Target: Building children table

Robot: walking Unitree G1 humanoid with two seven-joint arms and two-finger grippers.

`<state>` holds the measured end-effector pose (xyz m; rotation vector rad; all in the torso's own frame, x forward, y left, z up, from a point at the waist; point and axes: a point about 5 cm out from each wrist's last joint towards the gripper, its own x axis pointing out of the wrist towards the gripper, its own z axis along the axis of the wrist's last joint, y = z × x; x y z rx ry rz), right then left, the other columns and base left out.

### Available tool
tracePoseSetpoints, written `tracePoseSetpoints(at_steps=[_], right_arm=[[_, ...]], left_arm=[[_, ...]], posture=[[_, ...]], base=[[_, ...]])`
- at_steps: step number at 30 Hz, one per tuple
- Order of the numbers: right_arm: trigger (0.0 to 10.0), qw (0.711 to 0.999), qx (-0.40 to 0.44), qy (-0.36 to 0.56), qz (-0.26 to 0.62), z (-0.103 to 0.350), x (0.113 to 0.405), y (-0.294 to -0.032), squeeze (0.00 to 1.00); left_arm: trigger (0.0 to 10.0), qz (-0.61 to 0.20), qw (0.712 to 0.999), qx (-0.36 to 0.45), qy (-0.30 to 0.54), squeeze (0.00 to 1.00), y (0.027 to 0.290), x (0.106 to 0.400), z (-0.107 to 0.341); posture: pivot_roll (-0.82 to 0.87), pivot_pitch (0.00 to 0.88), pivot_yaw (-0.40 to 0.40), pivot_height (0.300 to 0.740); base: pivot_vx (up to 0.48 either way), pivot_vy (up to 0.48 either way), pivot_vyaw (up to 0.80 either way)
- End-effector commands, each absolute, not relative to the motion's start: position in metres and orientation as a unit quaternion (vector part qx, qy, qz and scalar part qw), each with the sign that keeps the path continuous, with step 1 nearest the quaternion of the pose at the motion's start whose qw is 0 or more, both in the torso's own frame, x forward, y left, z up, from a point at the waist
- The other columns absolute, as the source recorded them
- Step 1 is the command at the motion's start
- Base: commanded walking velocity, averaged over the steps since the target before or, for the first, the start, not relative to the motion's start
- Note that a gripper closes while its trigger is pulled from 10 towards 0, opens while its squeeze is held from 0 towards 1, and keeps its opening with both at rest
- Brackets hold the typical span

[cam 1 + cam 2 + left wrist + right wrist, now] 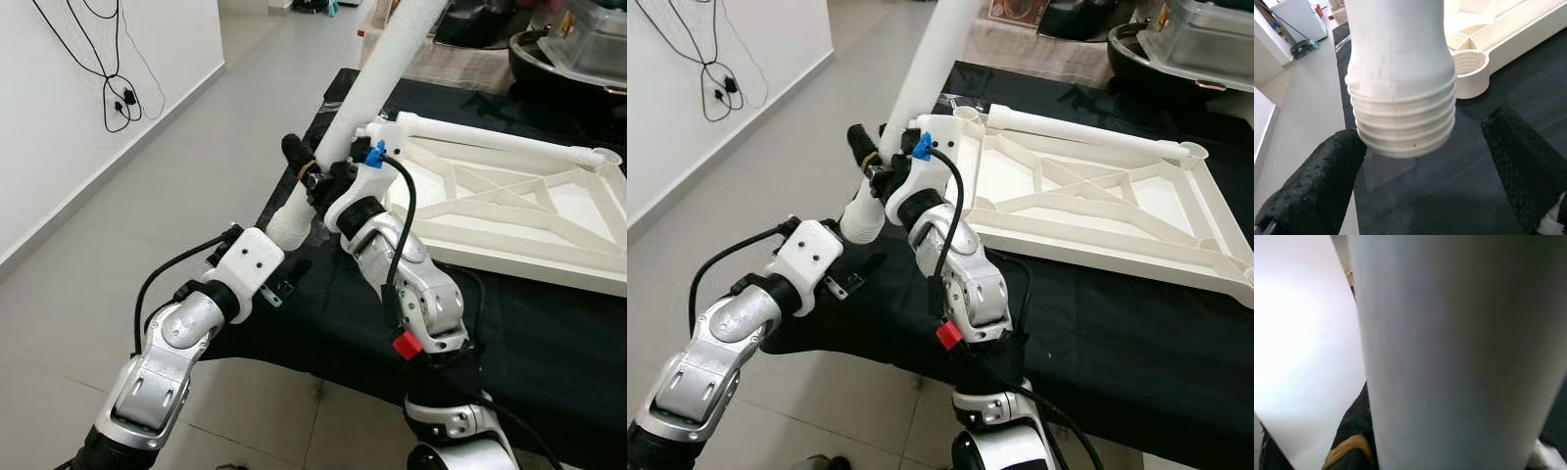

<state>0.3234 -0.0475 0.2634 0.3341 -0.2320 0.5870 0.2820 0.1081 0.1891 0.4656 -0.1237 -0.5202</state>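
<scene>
A long white table leg (pixel 377 73) slants up over the near left corner of the black-covered table. My right gripper (pixel 315 166) is shut on the leg (pixel 1449 357) partway up its lower half. The leg's threaded end (pixel 1400 122) hangs between the fingers (pixel 1317 186) of my left gripper (pixel 1425 132), which is open and not touching it. The white tabletop (pixel 509 211) lies upside down on the cloth, ribs facing up. Its threaded corner socket (pixel 1469 73) lies just beyond the leg's end.
The black cloth (pixel 549 333) covers the table, whose left edge drops to a tiled floor (pixel 147 196). Black cables (pixel 118 98) hang on the white wall at the left. Dark pots and a clear container (pixel 578 44) stand at the back right.
</scene>
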Motion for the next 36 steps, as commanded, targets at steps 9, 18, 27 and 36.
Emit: tracePoseSetpoints(at_steps=[9, 18, 27, 36], right_arm=[[10.0, 0.925, 0.171, -0.106, 0.323, 0.262, 0.311, -0.042, 0.0], [10.0, 0.923, 0.166, -0.1, 0.334, 0.261, 0.307, -0.042, 0.0], [10.0, 0.921, 0.168, -0.095, 0.339, 0.261, 0.303, -0.041, 0.0], [10.0, 0.92, 0.167, -0.094, 0.342, 0.261, 0.302, -0.039, 0.0]], left_arm=[[10.0, -0.256, 0.935, 0.23, -0.079, 0.0, 0.105, 0.289, 0.191], [10.0, -0.243, 0.937, 0.235, -0.084, 0.0, 0.11, 0.292, 0.191], [10.0, -0.247, 0.936, 0.234, -0.087, 0.0, 0.107, 0.292, 0.188], [0.0, -0.252, 0.934, 0.234, -0.094, 0.0, 0.107, 0.29, 0.187]], posture=[[0.1, 0.077, -0.042, 0.74], [0.09, 0.086, -0.04, 0.74], [0.09, 0.096, -0.041, 0.74], [0.09, 0.096, -0.044, 0.74]], base=[[0.0, 0.0, 0.0], [0.0, 0.0, 0.0], [0.0, 0.0, 0.0], [0.0, 0.0, 0.0]])
